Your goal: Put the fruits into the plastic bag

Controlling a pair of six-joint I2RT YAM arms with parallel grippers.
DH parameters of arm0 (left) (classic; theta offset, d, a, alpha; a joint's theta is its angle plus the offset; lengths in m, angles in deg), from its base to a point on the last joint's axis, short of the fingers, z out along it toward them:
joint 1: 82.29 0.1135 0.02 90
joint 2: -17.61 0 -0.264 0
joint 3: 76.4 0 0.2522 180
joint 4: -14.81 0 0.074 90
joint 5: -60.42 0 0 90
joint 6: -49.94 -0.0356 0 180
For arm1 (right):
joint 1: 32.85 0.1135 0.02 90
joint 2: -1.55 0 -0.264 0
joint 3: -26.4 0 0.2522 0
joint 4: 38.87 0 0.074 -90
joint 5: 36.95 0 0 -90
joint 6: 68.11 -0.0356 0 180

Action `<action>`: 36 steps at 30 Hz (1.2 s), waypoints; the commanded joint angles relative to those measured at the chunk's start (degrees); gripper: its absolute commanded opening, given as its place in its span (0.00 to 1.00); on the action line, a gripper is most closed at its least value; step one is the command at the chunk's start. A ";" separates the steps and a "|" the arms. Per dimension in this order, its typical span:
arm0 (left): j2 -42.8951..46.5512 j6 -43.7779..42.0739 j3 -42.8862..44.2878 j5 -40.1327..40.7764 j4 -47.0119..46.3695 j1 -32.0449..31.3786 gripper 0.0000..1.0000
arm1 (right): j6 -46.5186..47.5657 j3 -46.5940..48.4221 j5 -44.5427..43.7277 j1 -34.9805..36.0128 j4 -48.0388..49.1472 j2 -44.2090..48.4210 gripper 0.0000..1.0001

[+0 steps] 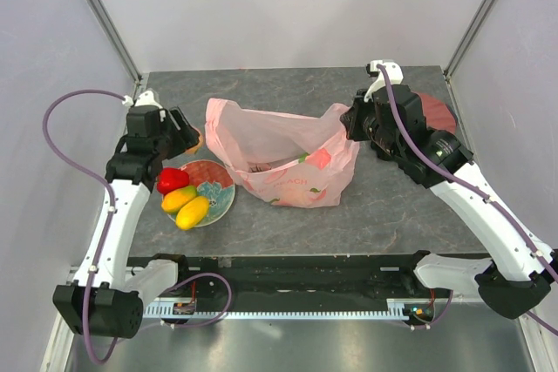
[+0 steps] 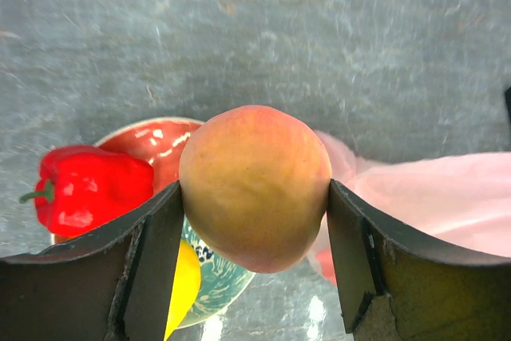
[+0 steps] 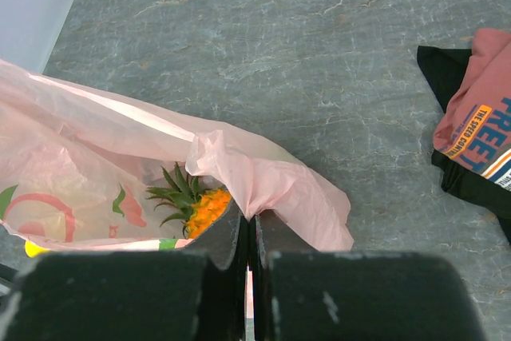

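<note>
The pale-pink plastic bag (image 1: 279, 158) lies open mid-table. My right gripper (image 1: 351, 119) is shut on its right handle (image 3: 263, 185) and holds the mouth up; the orange pineapple (image 3: 200, 205) shows inside. My left gripper (image 1: 193, 138) is shut on the peach (image 2: 255, 185), held above the table just left of the bag, whose edge shows in the left wrist view (image 2: 447, 197). A red pepper (image 1: 172, 179) and two yellow fruits (image 1: 186, 206) lie on the red plate (image 1: 222, 182). In the left wrist view the pepper (image 2: 88, 189) and a yellow fruit (image 2: 185, 277) sit left of the peach.
A folded dark-red printed T-shirt (image 1: 433, 115) lies at the back right behind my right arm, also in the right wrist view (image 3: 479, 129). Grey walls enclose the table on the left, back and right.
</note>
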 commanded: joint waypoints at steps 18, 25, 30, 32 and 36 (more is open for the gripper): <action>1.46 -1.23 25.00 -0.74 -0.04 0.15 0.22 | 2.76 0.08 -0.36 -0.17 1.65 0.42 0.00; -0.47 -2.73 33.17 -4.85 -0.31 -0.12 0.22 | 2.94 0.08 -0.36 -0.17 2.00 0.42 0.00; -3.38 -1.50 36.25 -9.35 -0.83 -2.48 0.22 | 3.91 -0.09 -0.44 -0.16 2.09 0.42 0.00; -4.78 -1.93 37.05 -8.39 -1.10 -6.26 0.22 | 4.26 -0.09 -0.62 -0.17 2.00 0.60 0.00; -7.68 -2.11 39.94 -6.90 -1.80 -13.81 0.22 | 4.43 -0.27 -0.88 -0.16 2.00 0.60 0.00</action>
